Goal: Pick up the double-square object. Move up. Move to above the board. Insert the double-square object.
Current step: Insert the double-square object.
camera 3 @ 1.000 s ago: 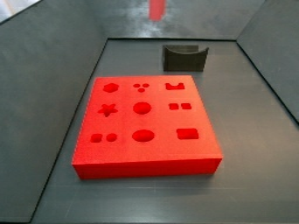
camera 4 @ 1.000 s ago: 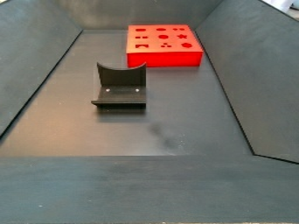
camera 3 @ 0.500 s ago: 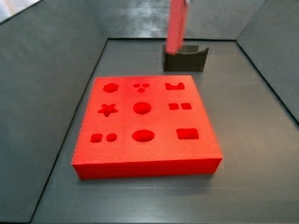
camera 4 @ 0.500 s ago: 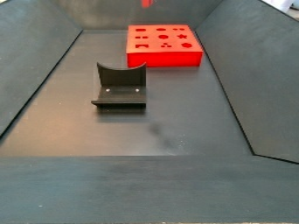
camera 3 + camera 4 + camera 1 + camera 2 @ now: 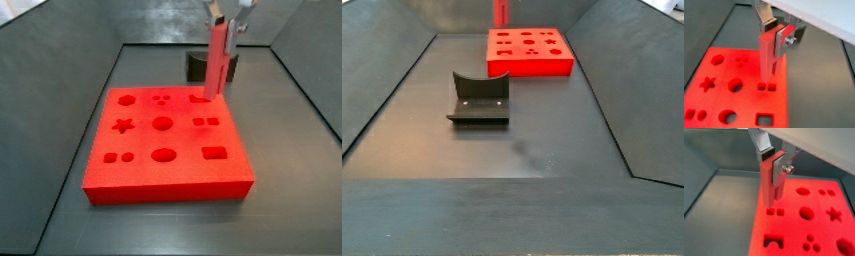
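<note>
My gripper point(image 5: 225, 20) is shut on the top of the double-square object point(image 5: 214, 62), a salmon-red bar hanging upright. In both wrist views the silver fingers point(image 5: 787, 36) point(image 5: 782, 162) clamp the bar point(image 5: 767, 55) point(image 5: 771, 183) from both sides. The board point(image 5: 167, 175) is a bright-red slab with shaped cut-outs. The bar's lower end hangs over the board point(image 5: 724, 107) point(image 5: 821, 240), close above the pair of small square holes point(image 5: 767, 87) point(image 5: 775, 211). In a side view the bar point(image 5: 501, 12) shows at the upper edge, above the board point(image 5: 529, 66).
The dark fixture point(image 5: 480, 98) stands on the grey floor apart from the board; in a side view the fixture point(image 5: 197, 68) is partly hidden behind the bar. Sloping grey walls point(image 5: 54, 60) enclose the floor on all sides.
My gripper has come down and to the right with the bar in it, from higher up to over the board's far part. Board and fixture have not moved.
</note>
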Tool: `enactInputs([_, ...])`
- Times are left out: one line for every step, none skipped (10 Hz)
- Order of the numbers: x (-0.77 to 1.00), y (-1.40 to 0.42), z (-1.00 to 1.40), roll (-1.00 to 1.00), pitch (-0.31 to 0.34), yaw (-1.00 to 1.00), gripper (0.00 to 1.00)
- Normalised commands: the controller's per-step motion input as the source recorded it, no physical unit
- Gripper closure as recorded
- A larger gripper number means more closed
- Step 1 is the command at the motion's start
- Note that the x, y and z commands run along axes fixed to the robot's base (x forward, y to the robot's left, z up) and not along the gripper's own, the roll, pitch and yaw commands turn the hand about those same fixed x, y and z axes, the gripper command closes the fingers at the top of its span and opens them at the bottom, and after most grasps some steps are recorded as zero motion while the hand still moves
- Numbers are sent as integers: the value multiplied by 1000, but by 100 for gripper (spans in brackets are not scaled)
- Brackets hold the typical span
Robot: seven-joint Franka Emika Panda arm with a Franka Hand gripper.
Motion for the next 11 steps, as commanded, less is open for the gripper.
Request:
enactInputs([0,0,-380,0,-26,-1000,100])
enactInputs([0,0,-380,0,-26,-1000,100])
enactInputs([0,0,-380,0,-26,-1000,100])
enactInputs([0,0,-377,0,-27,-1000,100])
enactInputs([0,0,-380,0,-43,-1000,100])
enactInputs([0,0,-371,0,-69,-1000,100])
enactInputs([9,0,-371,-10,-131,-1000,100])
enactInputs([0,0,-200,-41,-124,-1000,100])
enactInputs([0,0,0,0,10,0,100])
enactInputs([246,-89,0,-24,-156,-469,100])
enactInputs([6,0,-51,-54,-140,-994,100])
